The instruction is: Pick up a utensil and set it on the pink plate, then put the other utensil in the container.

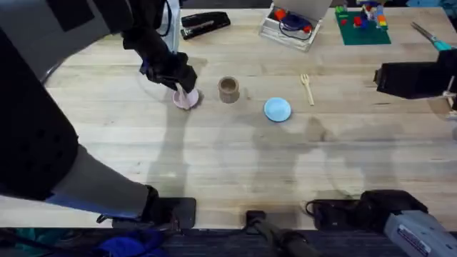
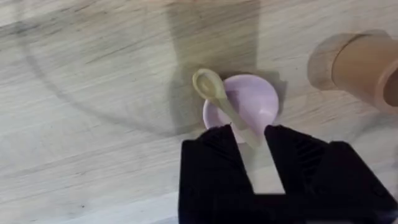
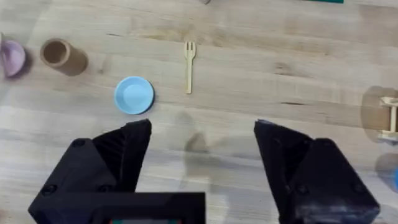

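One spoon lies with its handle across the single pink plate and its bowl hanging over the plate's rim onto the bench. The left end effector sits right over the plate; its two fingers are slightly parted, with the tip of the spoon's handle in the gap, though whether they actually pinch it is hard to make out. From overhead, that end effector covers only the upper part of the plate and hides only part of the spoon.

One brown cup stands upright just beside the plate, toward the bench's middle; the left wrist view cuts it off at the frame edge. One light-blue plate lies past the cup, and one fork lies flat beyond that, apart from both.

The right end effector hangs near the bench's right edge, its fingers spread wide with nothing between them.
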You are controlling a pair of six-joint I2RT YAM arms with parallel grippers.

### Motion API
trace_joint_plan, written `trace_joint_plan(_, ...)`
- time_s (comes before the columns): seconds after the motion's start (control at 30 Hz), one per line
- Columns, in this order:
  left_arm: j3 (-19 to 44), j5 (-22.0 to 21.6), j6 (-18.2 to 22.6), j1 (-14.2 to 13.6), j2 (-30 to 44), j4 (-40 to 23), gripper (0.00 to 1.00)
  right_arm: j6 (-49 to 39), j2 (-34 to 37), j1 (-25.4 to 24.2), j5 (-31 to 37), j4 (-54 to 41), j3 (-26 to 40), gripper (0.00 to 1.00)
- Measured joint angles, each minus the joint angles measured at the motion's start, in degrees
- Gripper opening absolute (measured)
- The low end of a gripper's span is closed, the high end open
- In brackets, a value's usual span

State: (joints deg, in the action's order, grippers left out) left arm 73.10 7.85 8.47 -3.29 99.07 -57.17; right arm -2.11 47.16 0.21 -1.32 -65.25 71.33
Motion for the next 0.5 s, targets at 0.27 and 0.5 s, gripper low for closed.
trace_joint_plan(0.27, 0.0, 0.0, 0.0, 0.0, 0.0, 0.0, 0.332, 0.0, 0.0, 0.0, 0.0, 0.0, 0.0, 0.995)
trace_joint_plan(0.5, 0.0, 0.0, 0.0, 0.0, 0.0, 0.0, 0.366, 0.0, 0.0, 0.0, 0.0, 0.0, 0.0, 0.995)
